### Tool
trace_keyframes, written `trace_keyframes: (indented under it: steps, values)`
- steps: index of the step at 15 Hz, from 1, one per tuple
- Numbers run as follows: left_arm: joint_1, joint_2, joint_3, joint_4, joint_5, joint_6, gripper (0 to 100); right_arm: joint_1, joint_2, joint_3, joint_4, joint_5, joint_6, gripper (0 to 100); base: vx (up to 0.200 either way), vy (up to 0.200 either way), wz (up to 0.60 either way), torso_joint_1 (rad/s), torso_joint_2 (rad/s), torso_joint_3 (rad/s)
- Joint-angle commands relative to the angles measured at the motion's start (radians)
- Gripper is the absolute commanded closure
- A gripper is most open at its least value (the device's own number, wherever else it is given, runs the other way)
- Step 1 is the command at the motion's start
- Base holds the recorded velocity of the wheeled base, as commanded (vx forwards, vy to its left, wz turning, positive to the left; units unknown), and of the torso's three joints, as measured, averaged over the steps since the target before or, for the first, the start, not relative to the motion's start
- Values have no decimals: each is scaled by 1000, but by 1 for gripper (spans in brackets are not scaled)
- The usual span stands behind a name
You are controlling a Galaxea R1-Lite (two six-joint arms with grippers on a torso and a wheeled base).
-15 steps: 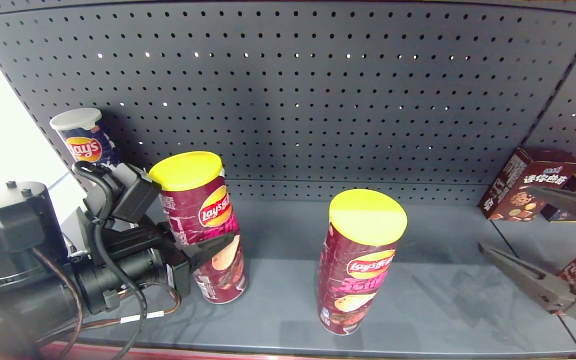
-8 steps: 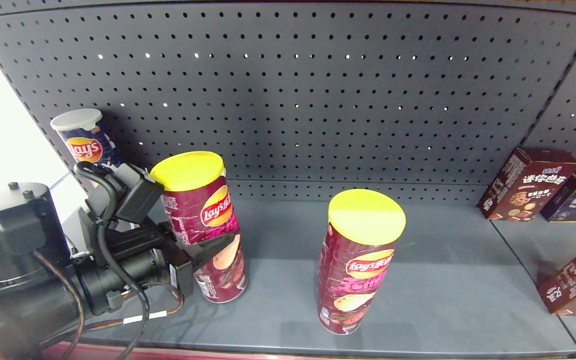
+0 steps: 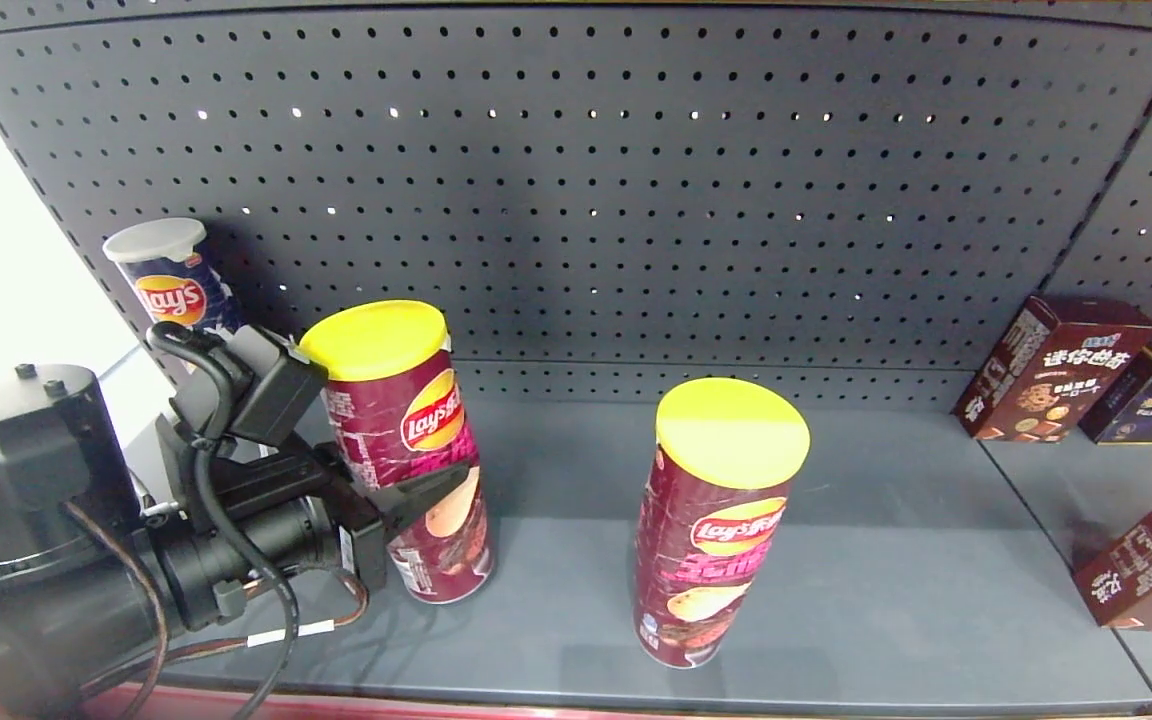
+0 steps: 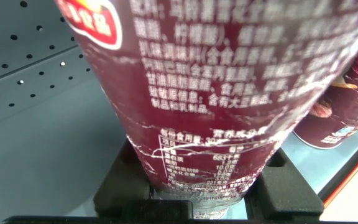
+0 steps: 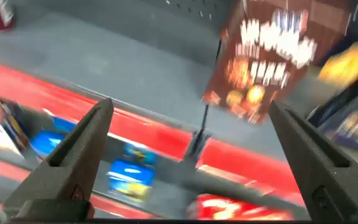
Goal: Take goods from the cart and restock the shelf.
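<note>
The left claw (image 3: 416, 492) is clenched around the lower body of a chip can (image 3: 401, 430) with a yellow lid, at the lower left of the head view. The base of this can is level with the board of the shelf (image 3: 886, 600); whether it is fully set down cannot be told. In the left wrist view the can is seen clamped between the two fingers.

A second chip can (image 3: 716, 530) of the same kind stands free and upright at the centre of the frame, well apart from the held one. A blue can (image 3: 174, 285) is placed at the upper left, against the back panel. Brown boxes (image 3: 1051, 370) occupy the right edge.

The right claw (image 5: 191, 106) is spread wide and grasps nothing. It is located over a red strip (image 5: 241, 155), with blurred coloured packets (image 5: 129, 177) beneath it. Whether these lie in the cart cannot be told.

Progress is judged as partial. One can is stocked and one is at the point of release. The bare board between cans and boxes suggests that further goods are to be fetched.
</note>
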Motion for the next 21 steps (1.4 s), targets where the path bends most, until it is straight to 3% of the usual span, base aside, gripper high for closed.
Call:
trace_keyframes:
  steps: [1,3,5,6,13,15,17,18,19,21]
  values:
    - [1,-1,2,0,-1,0,100,9,-37,121,-116,-17,104,0,0,0,0,0,0,0]
    - [1,-1,0,0,-1,0,100,9,-37,138,-159,1,157,0,0,0,0,0,0,0]
    - [1,1,0,-1,-2,0,100,9,-37,132,-139,162,134,0,0,0,0,0,0,0]
    - [1,1,0,-1,-2,0,100,17,-37,112,-85,190,115,0,0,0,0,0,0,0]
    - [0,-28,8,-1,-2,0,100,0,-35,98,-58,14,134,0,0,0,0,0,0,0]
    - [0,-37,11,0,-2,-2,100,6,-17,97,-56,23,131,0,0,0,0,0,0,0]
    - [-2,-36,12,0,-5,0,100,172,-28,100,-58,216,102,0,0,0,0,0,0,0]
    - [-3,-36,9,-1,-5,0,100,195,-25,100,-55,201,105,0,0,0,0,0,0,0]
    - [-5,-36,8,-1,-7,0,100,151,-16,100,-58,176,113,0,0,0,0,0,0,0]
    - [-12,-36,9,-1,-5,-2,100,-93,58,101,-59,162,124,0,0,0,0,0,0,0]
